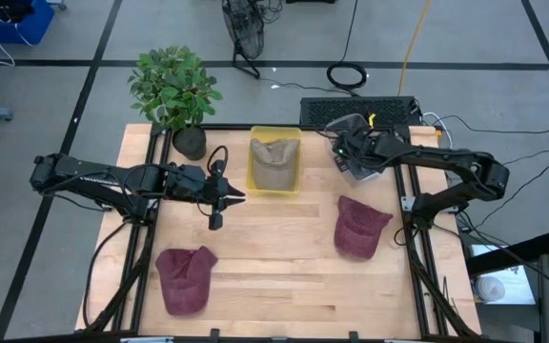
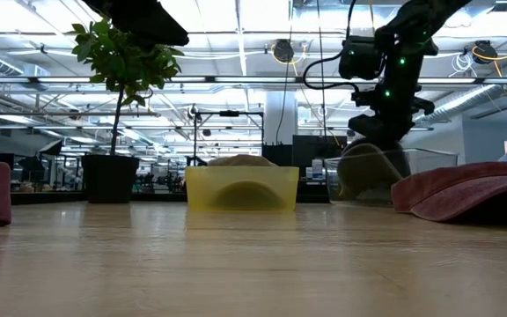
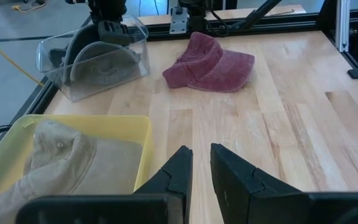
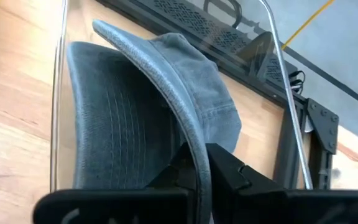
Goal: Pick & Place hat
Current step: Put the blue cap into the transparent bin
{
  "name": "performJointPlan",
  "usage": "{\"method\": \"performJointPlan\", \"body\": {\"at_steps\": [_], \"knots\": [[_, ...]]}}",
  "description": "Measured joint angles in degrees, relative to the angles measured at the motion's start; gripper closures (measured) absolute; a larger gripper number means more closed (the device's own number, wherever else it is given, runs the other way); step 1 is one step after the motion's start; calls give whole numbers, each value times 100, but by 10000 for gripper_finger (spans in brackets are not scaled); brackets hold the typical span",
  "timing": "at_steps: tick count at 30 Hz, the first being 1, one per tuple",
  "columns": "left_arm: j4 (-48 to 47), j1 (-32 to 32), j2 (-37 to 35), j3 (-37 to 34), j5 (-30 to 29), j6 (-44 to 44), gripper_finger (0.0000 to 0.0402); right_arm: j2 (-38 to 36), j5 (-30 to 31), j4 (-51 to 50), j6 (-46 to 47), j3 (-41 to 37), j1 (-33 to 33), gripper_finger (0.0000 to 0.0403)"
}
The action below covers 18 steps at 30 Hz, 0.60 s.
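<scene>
A grey hat (image 4: pixel 135 118) stands inside a clear bin (image 1: pixel 355 170) at the table's far right. My right gripper (image 4: pixel 201 165) reaches down into the bin, shut on the hat's brim. A tan hat (image 1: pixel 274 162) lies in a yellow bin (image 1: pixel 274 133) at the far middle. One maroon hat (image 1: pixel 360 227) lies flat on the table at the right, another maroon hat (image 1: pixel 184 278) at the near left. My left gripper (image 3: pixel 201 171) hovers left of the yellow bin, its fingers a narrow gap apart with nothing between them. My right gripper pinches the grey hat's brim edge (image 4: pixel 194 140) between its two fingers. The fingers slant down into the clear bin from the right. The brim points up and the crown hangs lower, within the bin's walls. Whether the crown rests on the bin's floor I cannot tell.
A potted plant (image 1: pixel 174 90) stands at the far left corner. A dark perforated panel lies just beyond the far edge. Black frame rails (image 1: pixel 417 257) run along the table's sides. Bare wood (image 1: pixel 274 248) lies between the two maroon hats.
</scene>
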Motion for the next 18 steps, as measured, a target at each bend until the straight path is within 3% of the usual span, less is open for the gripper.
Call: {"method": "performJointPlan", "body": {"at_steps": [9, 18], "knots": [[-2, 0, 0, 0, -2, -17, 337, 7, -38, 521, 135, -258, 123, 381], [-11, 0, 0, 0, -4, -15, 337, -563, 294, 569, -186, -301, 419, 282]]}}
